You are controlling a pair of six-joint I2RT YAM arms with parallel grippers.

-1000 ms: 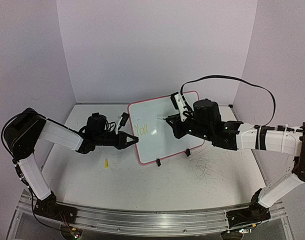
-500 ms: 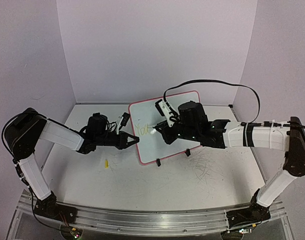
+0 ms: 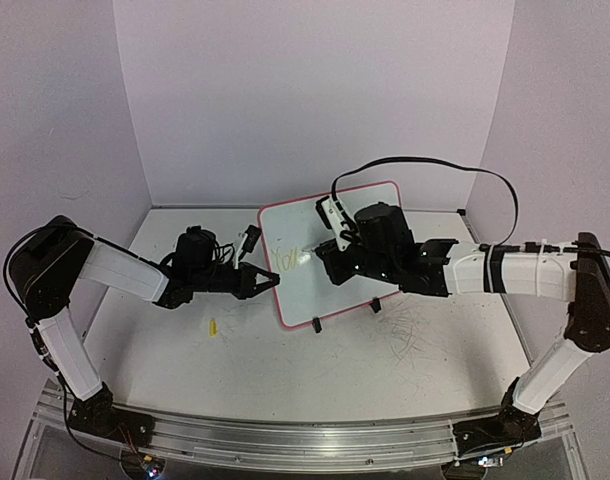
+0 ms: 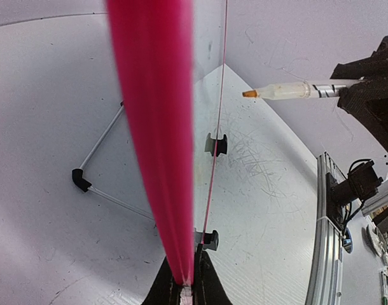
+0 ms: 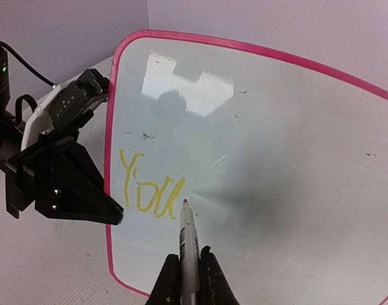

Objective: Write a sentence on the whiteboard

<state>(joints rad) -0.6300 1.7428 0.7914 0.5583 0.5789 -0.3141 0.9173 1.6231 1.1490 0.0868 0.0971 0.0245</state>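
Pinches the pink left rim of the tilted whiteboard (image 3: 330, 295) on the table (image 3: 285, 370) with the left end effector (image 3: 259, 281). Clamps a yellow marker (image 5: 189, 241) in the right end effector (image 5: 189, 274), tip just right of the sentence's "You" (image 5: 149, 190). Probably calls for strokes further rightward along the board's long axis.

left arm (image 3: 120, 270): white links, black joints | right arm (image 3: 465, 271): white links, black bands, black cable (image 3: 415, 159) arching above | left gripper (image 3: 273, 283): black, wedge-shaped

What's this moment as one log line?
left tool: shut on whiteboard rim | right tool: shut on marker | sentence: only "You" written
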